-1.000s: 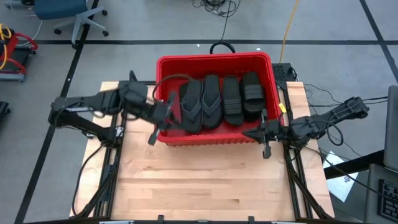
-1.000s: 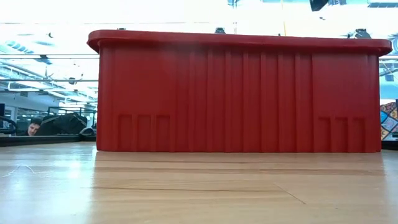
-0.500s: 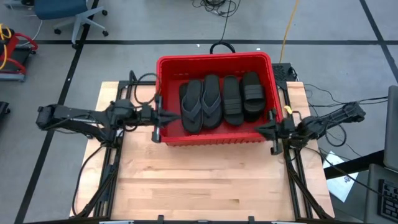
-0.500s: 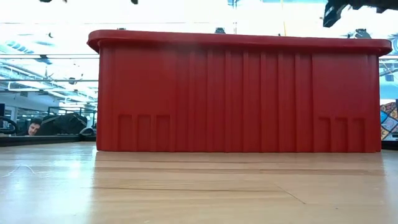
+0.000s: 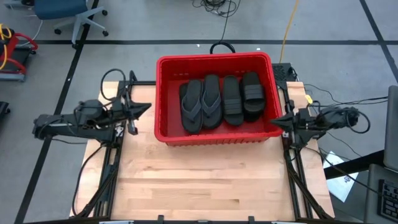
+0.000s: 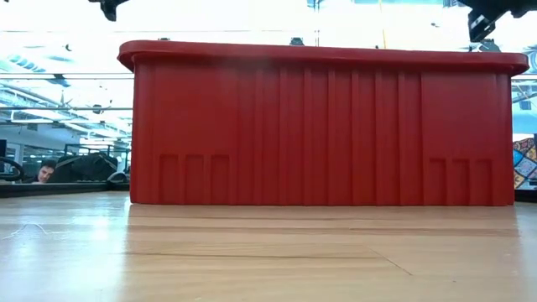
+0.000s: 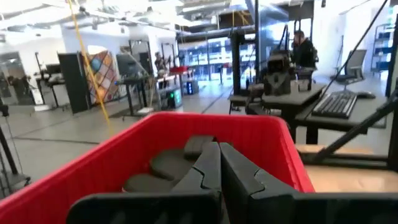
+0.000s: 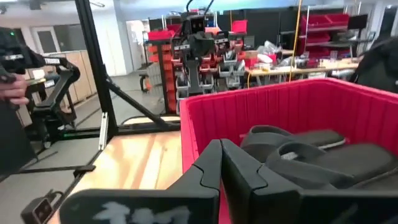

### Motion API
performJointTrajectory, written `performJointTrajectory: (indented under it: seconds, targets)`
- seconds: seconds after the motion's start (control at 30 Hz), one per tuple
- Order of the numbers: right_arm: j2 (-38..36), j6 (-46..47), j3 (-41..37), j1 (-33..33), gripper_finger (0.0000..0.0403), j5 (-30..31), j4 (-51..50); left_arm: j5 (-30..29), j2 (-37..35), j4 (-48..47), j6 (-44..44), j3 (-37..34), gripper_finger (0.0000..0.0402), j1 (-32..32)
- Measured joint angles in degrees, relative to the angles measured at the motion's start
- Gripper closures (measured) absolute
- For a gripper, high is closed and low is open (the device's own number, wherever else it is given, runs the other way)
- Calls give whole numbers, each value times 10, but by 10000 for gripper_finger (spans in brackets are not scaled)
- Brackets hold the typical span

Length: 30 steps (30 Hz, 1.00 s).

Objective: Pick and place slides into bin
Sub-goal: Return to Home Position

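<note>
The bare front of the wooden table [image 5: 205, 180] lies nearest, pale planks with nothing on them. Past that stands the red bin [image 5: 168, 134], its long slotted wall facing forward and its thick rim level. The two dark arms sit at either end of it. The left gripper [image 5: 147, 107] hangs just off the bin's left wall, apart from it and pointing toward it; its wrist view shows the two fingers [image 7: 205, 168] pressed flat together with nothing between them. The right gripper [image 5: 278, 121] is close beside the bin's right wall near the front corner, whether touching I cannot tell, and its fingers [image 8: 208, 168] likewise meet tip to tip and carry nothing. Inside the bin, four black sandals show from above, lying lengthwise side by side: a greyer flip-flop [image 5: 191, 109] at the left, a second flip-flop [image 5: 211, 102] touching it, then a flat slide [image 5: 232, 101], and a band-strap slide [image 5: 252, 93] nearest the right wall. Beyond the table a yellow cable [image 5: 287, 28] runs over the grey floor and an office chair [image 5: 68, 12] stands in the far left corner
</note>
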Motion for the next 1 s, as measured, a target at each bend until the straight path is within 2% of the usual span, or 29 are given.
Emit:
performJointTrajectory:
  seconds: [0.27,0.37,0.63,1.0]
  targets:
    - [-18,13,13,0,403,5,-63,-11,-58,-59,-16,0,402,0]
    - [-26,38,13,0,403,45,-90,-10,-59,-70,-41,0,401,0]
    - [-28,46,13,0,403,46,-81,4,-60,-82,-101,0,401,0]
    - [-28,27,13,0,403,46,-29,16,-58,-79,-95,0,387,0]
